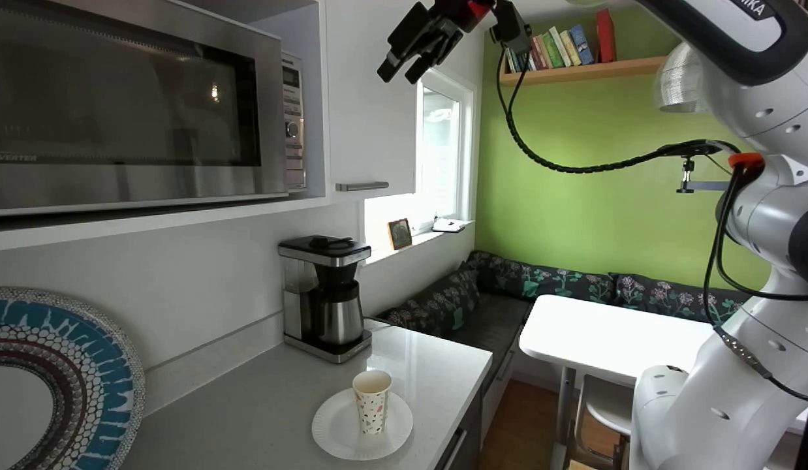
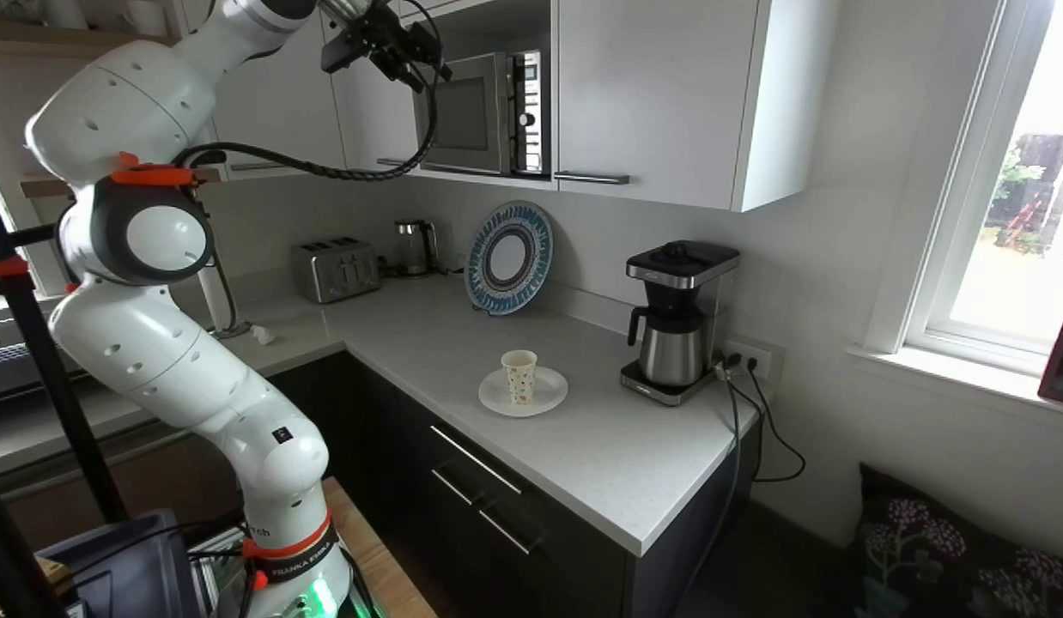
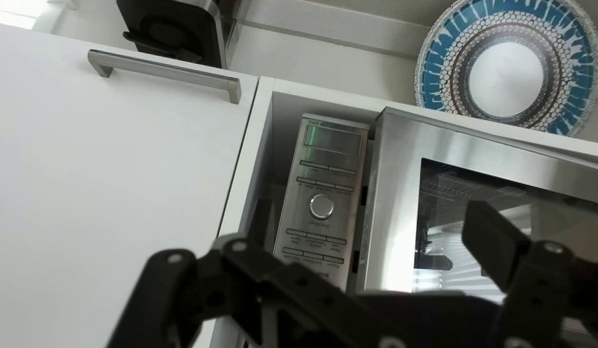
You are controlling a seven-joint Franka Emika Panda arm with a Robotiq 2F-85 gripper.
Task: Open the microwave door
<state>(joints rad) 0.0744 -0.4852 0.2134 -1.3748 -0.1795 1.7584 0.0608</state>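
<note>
In an exterior view, the microwave door [image 1: 123, 98] sits high in a white cabinet niche [image 1: 296, 26] above the pale counter [image 1: 247, 405], its long axis horizontal and its glass facing outward from the wall. Its upright edge next to the button panel [image 3: 323, 159] stands forward of that panel with a dark gap between, so the door is slightly ajar. It is a wide rectangle of smooth, dark tinted glass framed in silver steel, glossy enough to show pale slatted streaks in the wrist view (where everything appears upside down). The panel is narrow and silver too, with slim bar-shaped buttons [image 3: 324, 184] and a round knob [image 3: 321, 207]. The gripper [image 1: 400, 74] hangs apart from the door; its blocky black fingers [image 3: 494, 241] are spread wide. Beside the niche is a smooth, flat cabinet door [image 3: 110, 169] with a straight metal handle [image 3: 166, 75], and below stands a round plate [image 3: 509, 77] patterned in blue and white.
</note>
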